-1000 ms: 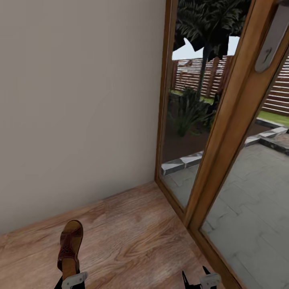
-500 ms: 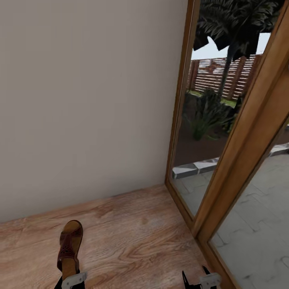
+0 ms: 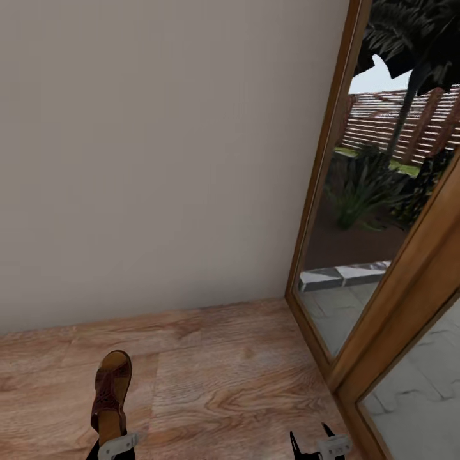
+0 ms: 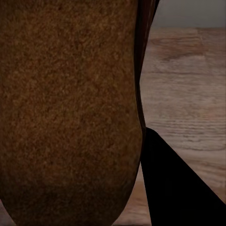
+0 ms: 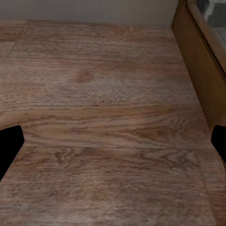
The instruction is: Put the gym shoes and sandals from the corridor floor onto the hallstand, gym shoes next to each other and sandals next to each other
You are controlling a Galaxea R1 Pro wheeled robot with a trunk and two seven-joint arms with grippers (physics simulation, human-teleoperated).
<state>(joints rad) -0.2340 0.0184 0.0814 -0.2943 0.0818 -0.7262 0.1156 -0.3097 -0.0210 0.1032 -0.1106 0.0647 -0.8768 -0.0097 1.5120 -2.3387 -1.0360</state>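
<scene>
Head view, lower left of frame: one sandal (image 3: 111,395) sits in the left gripper (image 3: 117,445), heel end at the gripper, toe pointing up the frame toward the blank wall (image 3: 153,160). Its long axis runs straight out from the gripper, nearly upright in the picture. In the left wrist view the tan-brown face of the sandal (image 4: 70,113) sits close to the lens, with one dark finger (image 4: 176,188) alongside; the left gripper is pinching the sandal at its heel. Lower right of frame: the right gripper (image 3: 319,445) is spread and carries nothing; the right wrist view has its two dark fingertips (image 5: 8,143) at opposite edges over bare corridor floor (image 5: 113,117). Floor planks (image 3: 223,370) run to the wall, with a wood-framed glass door (image 3: 358,306) at right and a garden beyond. Judgement: the robot is in transit carrying this sandal; the rack lies somewhere off frame, so its bearing from the left gripper cannot be told here. The left arm does the placing, toe leading.
</scene>
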